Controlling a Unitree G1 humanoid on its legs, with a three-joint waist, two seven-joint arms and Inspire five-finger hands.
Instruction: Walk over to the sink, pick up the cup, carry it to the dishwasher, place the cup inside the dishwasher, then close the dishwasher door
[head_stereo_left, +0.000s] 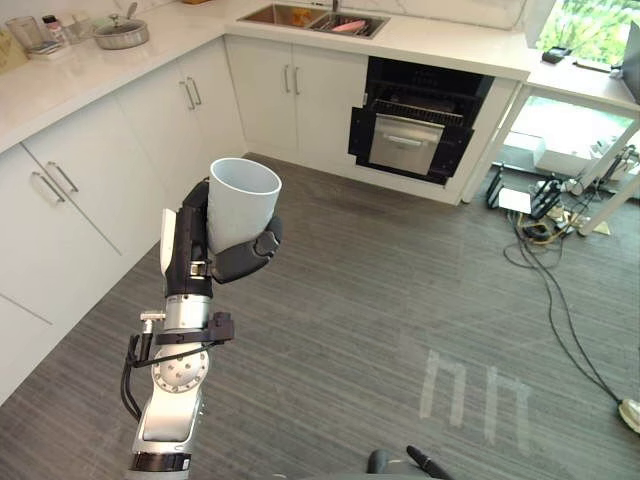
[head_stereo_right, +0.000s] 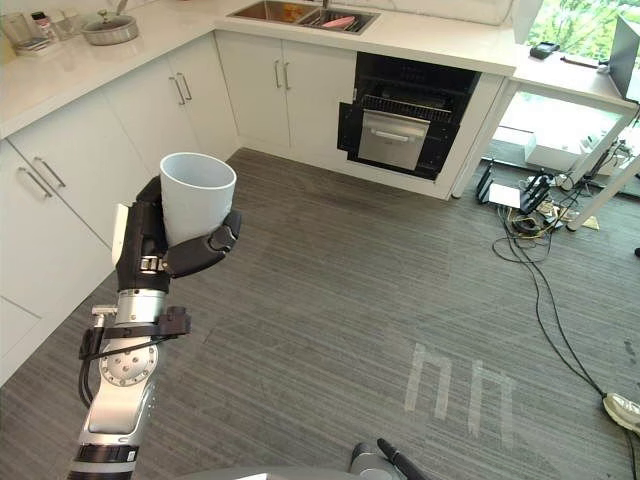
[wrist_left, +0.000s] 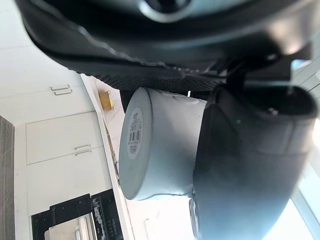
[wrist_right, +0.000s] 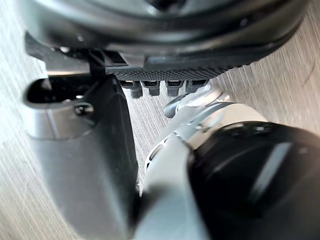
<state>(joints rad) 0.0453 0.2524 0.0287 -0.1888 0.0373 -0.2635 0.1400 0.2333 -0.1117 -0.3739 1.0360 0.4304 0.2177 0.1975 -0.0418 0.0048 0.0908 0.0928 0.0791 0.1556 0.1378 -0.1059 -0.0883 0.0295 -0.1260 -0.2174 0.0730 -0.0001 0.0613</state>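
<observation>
Pale grey cup (head_stereo_left: 243, 200), 1 item, upright, mouth up, nothing seen inside. Held in left hand (head_stereo_left: 215, 262), raised at the robot's front left, above the floor. Fingers wrapped round the far wall of the cup, thumb curled across the near wall low down. Left wrist view: cup base with a label facing the camera, thumb pressed against the wall. Long axis vertical, in line with the forearm below.

Right hand (wrist_right: 75, 140): low, near the robot's own side, nothing seen in it. Grip state: open.

Grey wood-grain floor (head_stereo_left: 380, 280), bare across the middle. 2 pale tape marks (head_stereo_left: 470, 385) ahead and to the right of the cup. Loose cables (head_stereo_left: 545, 230) farther right, beside desk legs, well off a straight line to the dishwasher.

White cabinets (head_stereo_left: 60, 200) along the left, running to the corner, then along the far wall.

Dishwasher (head_stereo_left: 410, 130): black cavity under the far counter (head_stereo_left: 440, 45), door open, rack showing. Well apart from the cup, ahead and to the right of the left hand.

Sink (head_stereo_left: 300, 30): set in the counter just left of the dishwasher, some items inside, too small to name. Pan (head_stereo_left: 120, 33) with lid on the left counter.

Judged step: pick-up done, carry under way, placing and door closing not yet done. Judged need: walk forward and rightward, cup kept upright, left arm as the carrying arm, approach square to the open door.
</observation>
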